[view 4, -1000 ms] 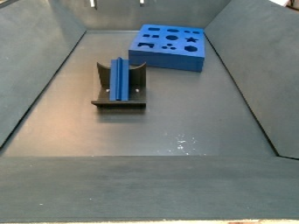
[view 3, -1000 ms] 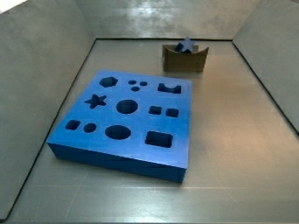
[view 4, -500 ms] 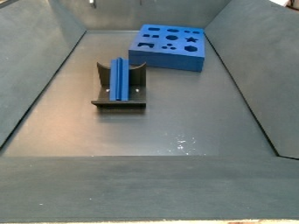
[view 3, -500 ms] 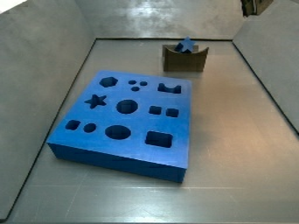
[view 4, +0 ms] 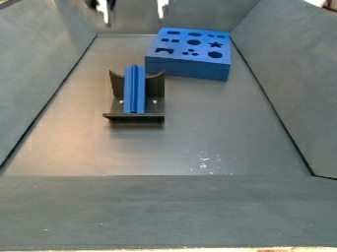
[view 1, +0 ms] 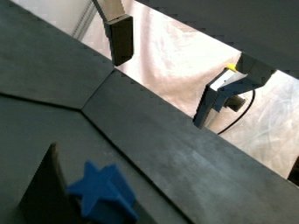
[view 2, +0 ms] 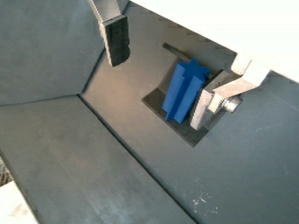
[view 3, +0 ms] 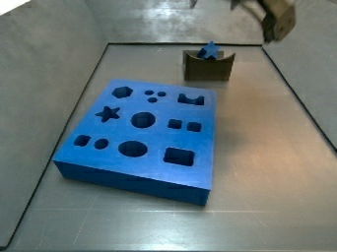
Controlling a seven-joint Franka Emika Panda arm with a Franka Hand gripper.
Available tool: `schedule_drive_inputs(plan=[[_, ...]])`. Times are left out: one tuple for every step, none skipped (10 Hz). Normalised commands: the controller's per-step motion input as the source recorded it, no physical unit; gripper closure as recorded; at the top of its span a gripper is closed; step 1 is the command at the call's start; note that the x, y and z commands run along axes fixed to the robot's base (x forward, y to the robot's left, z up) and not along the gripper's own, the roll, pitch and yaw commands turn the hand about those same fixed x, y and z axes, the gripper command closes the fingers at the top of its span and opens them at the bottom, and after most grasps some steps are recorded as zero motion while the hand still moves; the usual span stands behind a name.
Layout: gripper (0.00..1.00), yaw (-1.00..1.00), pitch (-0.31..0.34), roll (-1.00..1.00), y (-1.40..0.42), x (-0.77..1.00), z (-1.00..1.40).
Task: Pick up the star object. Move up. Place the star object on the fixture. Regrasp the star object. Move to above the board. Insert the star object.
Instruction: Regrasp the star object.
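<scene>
Star peg (view 4: pixel 134 89) rests on fixture (view 4: pixel 153 101) — placing looks done; gripper (view 2: pixel 170 66) above it, fingers (view 2: pixel 115 41) apart, empty — regrasp, move to board (view 3: pixel 145 137) & insertion left.

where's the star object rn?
The star object lies in the fixture notch, beside the board; the open end effector hangs above, not touching.
</scene>
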Motion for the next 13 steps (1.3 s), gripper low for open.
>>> schedule_drive_inputs(plan=[[0.0, 0.08, -0.055, 0.13, 0.05, 0.06, -1.0], [0.0, 0.06, -0.063, 0.1, 0.04, 0.08, -1.0], [0.0, 0.05, -0.07, 0.08, 0.04, 0.09, -1.0], [0.0, 0.03, -0.071, 0.06, 0.04, 0.09, -1.0], [0.0, 0.02, -0.065, 0.06, 0.03, 0.1, -1.0], [0.0, 0.01, -0.061, 0.06, 0.03, 0.11, -1.0], [0.0, 0.0, -0.048, 0.06, 0.02, 0.11, -0.95], [0.0, 0.0, -0.041, 0.05, 0.01, 0.1, -0.81], [0.0, 0.0, -0.038, 0.05, 0.01, 0.09, -0.72], [0.0, 0.0, -0.035, 0.05, 0.01, 0.07, -0.5], [0.0, 0.01, -0.03, 0.05, 0.01, 0.07, -0.37], [0.0, 0.01, -0.026, 0.05, 0.0, 0.07, -0.24], [0.0, 0.01, -0.011, 0.04, -0.01, 0.03, -0.17]])
